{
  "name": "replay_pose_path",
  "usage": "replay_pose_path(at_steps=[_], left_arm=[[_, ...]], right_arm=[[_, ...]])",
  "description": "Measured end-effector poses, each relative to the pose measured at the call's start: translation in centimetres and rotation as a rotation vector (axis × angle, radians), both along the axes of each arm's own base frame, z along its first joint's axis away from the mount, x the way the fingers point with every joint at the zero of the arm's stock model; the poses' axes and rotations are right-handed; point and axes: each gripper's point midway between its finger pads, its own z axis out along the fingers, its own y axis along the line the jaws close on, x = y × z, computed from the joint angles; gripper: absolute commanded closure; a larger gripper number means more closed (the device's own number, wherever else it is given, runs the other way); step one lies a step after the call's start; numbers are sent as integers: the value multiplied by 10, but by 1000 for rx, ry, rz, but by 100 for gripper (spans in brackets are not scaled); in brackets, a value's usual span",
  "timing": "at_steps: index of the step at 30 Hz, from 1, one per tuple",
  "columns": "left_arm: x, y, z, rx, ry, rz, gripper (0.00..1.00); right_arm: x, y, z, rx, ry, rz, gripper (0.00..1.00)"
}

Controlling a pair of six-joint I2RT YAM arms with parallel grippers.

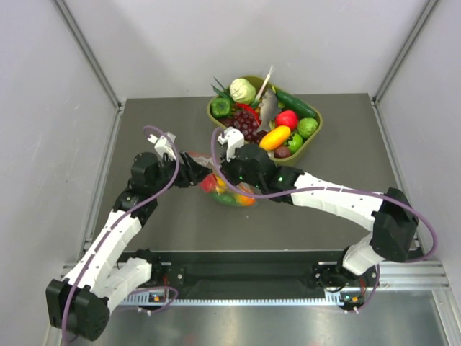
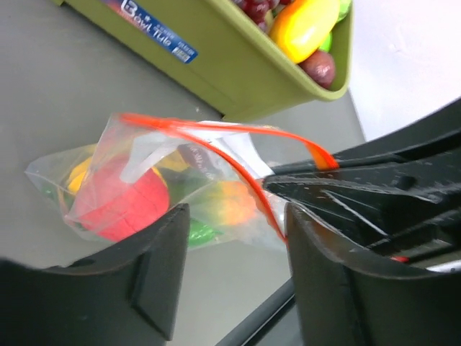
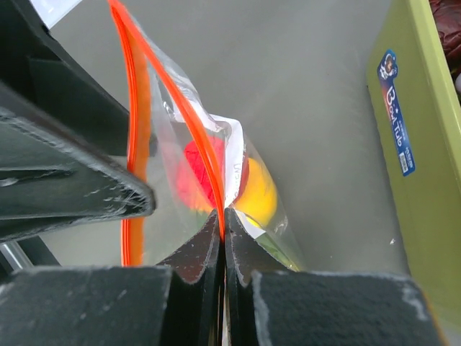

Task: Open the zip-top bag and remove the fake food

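**Item under inspection:** clear crinkly plastic zip-top bag [image 1: 229, 193] with an orange-red zip strip [image 3: 133, 108]. It hangs above the grey desk [image 1: 158, 216], just on the near side of the olive-green plastic tub [image 2: 238, 72] and between the two wrists.

**Bag condition:** the two halves of the zip strip run apart from each other, so the mouth is parted. The mouth end is raised and the filled end lies low toward the desk.

**Contents, all inside the bag:**
- round red plastic fruit [image 2: 119, 205]
- glossy yellow plastic lemon [image 3: 256, 194]
- orange-and-green plastic fruit [image 2: 227, 205]
- small green plastic piece [image 2: 202, 232]

**Right fingers [image 3: 198, 259]:** pressed together, pinching one lip of the bag at the zip strip.

**Left fingers [image 2: 155, 267]:** standing apart with a clear gap. The bag's mouth lies in line with that gap. Whether either finger touches the plastic cannot be told.

**Surroundings:** the tub bears a blue printed label [image 2: 151, 29] on its side wall. It holds other toy produce, including purple plastic grapes [image 1: 245, 124] and a pale green plastic cabbage [image 1: 243, 90].
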Motion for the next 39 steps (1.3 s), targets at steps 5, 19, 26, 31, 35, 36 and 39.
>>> replay_pose_path(at_steps=[5,19,26,31,35,36,39], left_arm=[[5,-3,-18,32,44,-13,81],[21,1,21,197,-67,-65,100],[17,6,3,286,-40,-108,100],[12,7,-18,341,9,-158,100],[4,5,-25,360,24,-215,100],[3,4,-25,360,24,-227,100],[3,-2,-23,345,24,-267,100]], right_arm=[[0,0,-1,-1,-4,-6,100],[16,-35,18,-19,-79,-181,100],[18,-54,3,-61,-58,-244,100],[19,-63,-7,-88,-35,-276,100],[22,-71,-15,-103,-24,-309,100],[24,-73,-16,-106,-21,-317,95],[26,-77,-18,-108,-14,-333,64]])
